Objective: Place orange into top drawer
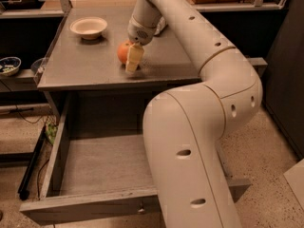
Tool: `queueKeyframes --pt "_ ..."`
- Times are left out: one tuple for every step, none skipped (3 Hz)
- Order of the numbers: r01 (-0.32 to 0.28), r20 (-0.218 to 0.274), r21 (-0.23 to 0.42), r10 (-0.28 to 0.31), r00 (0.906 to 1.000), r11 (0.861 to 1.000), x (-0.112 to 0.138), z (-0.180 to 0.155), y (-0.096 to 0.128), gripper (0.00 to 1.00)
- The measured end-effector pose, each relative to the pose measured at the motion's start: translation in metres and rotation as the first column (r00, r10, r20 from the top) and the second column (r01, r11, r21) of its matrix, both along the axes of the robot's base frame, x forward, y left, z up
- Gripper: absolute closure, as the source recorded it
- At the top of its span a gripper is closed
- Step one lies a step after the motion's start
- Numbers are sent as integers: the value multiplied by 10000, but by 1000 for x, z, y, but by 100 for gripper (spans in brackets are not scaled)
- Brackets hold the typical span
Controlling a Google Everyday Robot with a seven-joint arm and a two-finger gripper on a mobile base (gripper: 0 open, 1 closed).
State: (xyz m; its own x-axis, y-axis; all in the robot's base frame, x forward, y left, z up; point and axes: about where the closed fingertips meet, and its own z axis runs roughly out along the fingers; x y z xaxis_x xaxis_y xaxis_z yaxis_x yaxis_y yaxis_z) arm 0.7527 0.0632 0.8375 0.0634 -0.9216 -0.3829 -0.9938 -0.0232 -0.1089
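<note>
A robot's end effector (132,64) points down at the grey desk (80,72), its cream tip right against the right side of the orange (122,52), which sits on the desk near the front edge. Whether it grips the fruit cannot be told. A cream bowl (89,26) stands farther back on the left. Below, the top drawer (90,207) is pulled fully out, with the arm's white bulk across its right half.

orange (122,52) bright orange | tool (134,61) cream, beside orange | top drawer (102,163) grey
</note>
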Motion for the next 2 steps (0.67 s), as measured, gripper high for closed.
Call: queueKeyframes --pt "0 0 0 0 10000 10000 0 0 0 50" --pt "0 0 0 0 10000 10000 0 0 0 81"
